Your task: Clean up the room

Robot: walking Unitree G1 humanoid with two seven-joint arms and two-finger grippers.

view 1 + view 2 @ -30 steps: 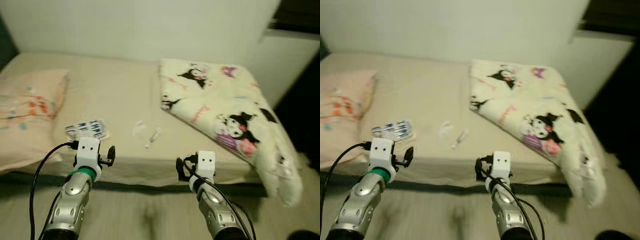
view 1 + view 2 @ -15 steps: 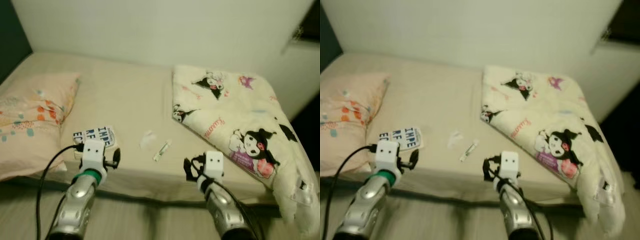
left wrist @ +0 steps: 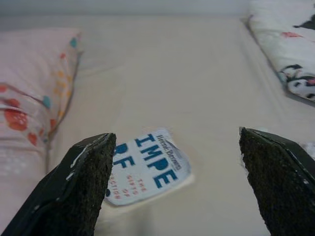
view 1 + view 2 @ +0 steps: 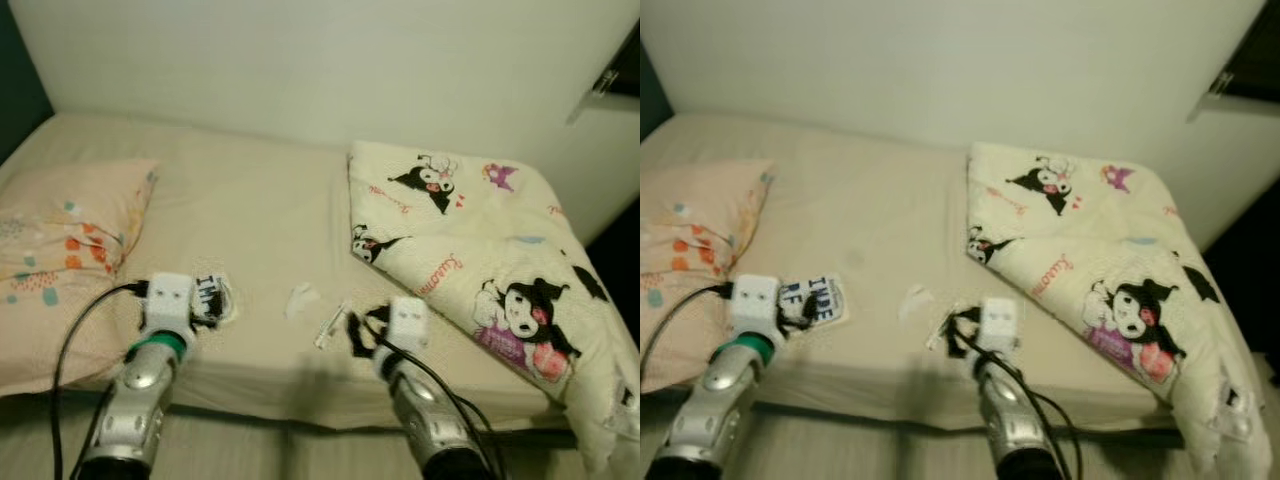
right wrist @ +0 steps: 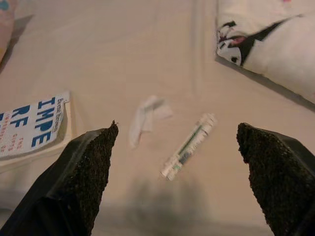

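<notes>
Grippers, your left gripper (image 3: 177,191) and right gripper (image 5: 179,187), both gape wide over the bed's (image 4: 250,210) front edge, above book (image 3: 147,164) and tube (image 5: 189,146).

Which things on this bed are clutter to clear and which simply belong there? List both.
To clear:
- book, white cover with blue lettering, in front of the open left gripper
- crumpled tissue
- small tube, both ahead of the open right gripper

Belongs there:
- pillow
- folded cartoon blanket
- bed
</notes>
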